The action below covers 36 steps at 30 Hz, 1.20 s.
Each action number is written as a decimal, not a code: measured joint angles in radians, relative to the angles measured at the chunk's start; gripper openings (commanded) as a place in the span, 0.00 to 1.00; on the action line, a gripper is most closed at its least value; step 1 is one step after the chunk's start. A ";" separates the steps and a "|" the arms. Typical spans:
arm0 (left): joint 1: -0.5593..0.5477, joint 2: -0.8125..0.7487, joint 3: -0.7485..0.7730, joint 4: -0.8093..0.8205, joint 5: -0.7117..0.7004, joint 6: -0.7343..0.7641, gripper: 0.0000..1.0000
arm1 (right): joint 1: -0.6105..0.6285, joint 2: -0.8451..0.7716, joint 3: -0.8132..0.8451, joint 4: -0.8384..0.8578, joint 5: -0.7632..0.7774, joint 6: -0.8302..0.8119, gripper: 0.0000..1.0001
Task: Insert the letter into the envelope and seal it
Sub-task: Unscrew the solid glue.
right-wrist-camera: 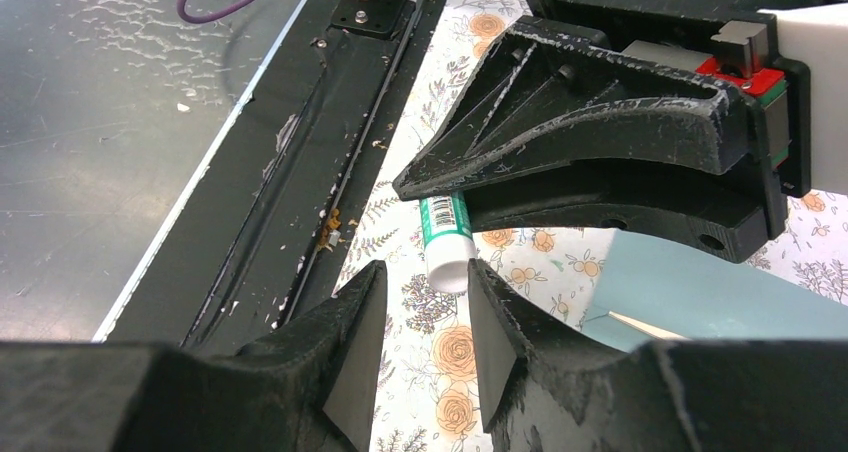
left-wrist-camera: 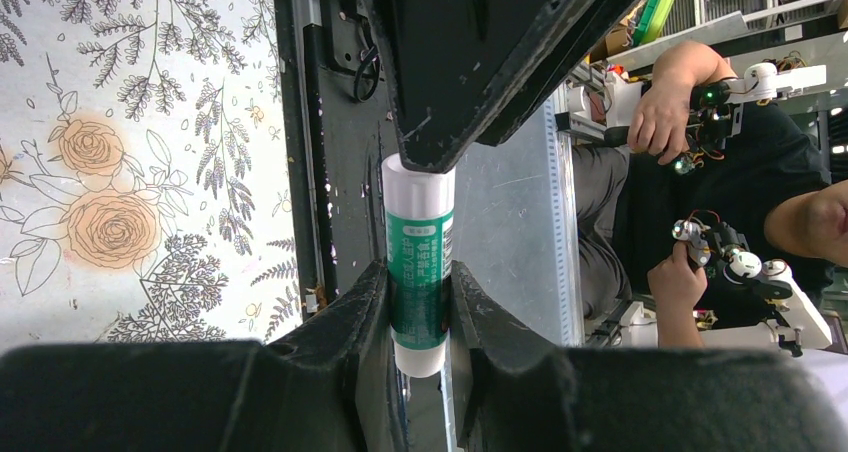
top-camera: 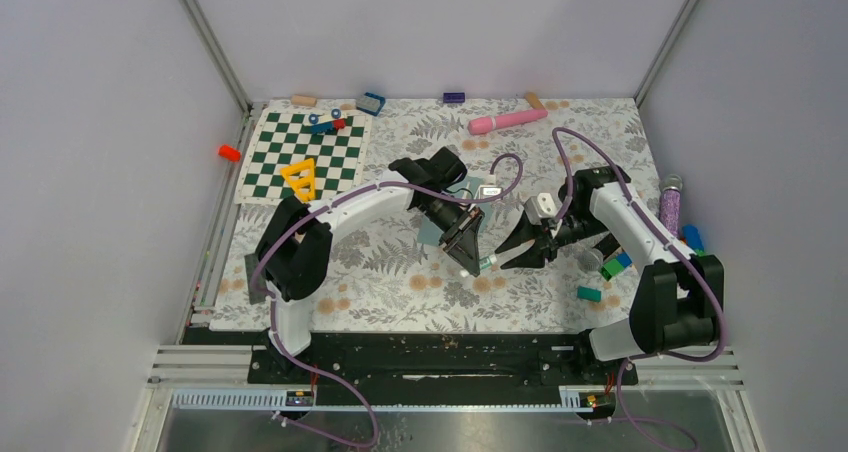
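My left gripper (top-camera: 472, 260) is shut on a green-and-white glue stick (top-camera: 487, 261), which shows upright between its fingers in the left wrist view (left-wrist-camera: 420, 272). My right gripper (top-camera: 500, 258) is open, and its fingertips (right-wrist-camera: 378, 272) flank the stick's white end (right-wrist-camera: 447, 257) without closing on it. The teal envelope (top-camera: 429, 232) lies on the floral mat under the left gripper and also shows in the right wrist view (right-wrist-camera: 700, 292). A thin cream strip (right-wrist-camera: 640, 324), probably the letter, shows at the envelope's edge. The rest of the letter is hidden.
A green-and-white chequered board (top-camera: 300, 152) with a yellow triangle (top-camera: 300, 179) lies at the back left. A pink cylinder (top-camera: 508, 121) lies at the back. A purple glitter bottle (top-camera: 670, 207) and coloured blocks (top-camera: 615, 264) sit by the right arm. An orange piece (top-camera: 229, 153) lies off the mat.
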 measured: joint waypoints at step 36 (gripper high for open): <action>-0.014 0.000 0.031 -0.037 0.013 0.026 0.00 | 0.035 0.065 0.000 0.000 -0.025 -0.002 0.45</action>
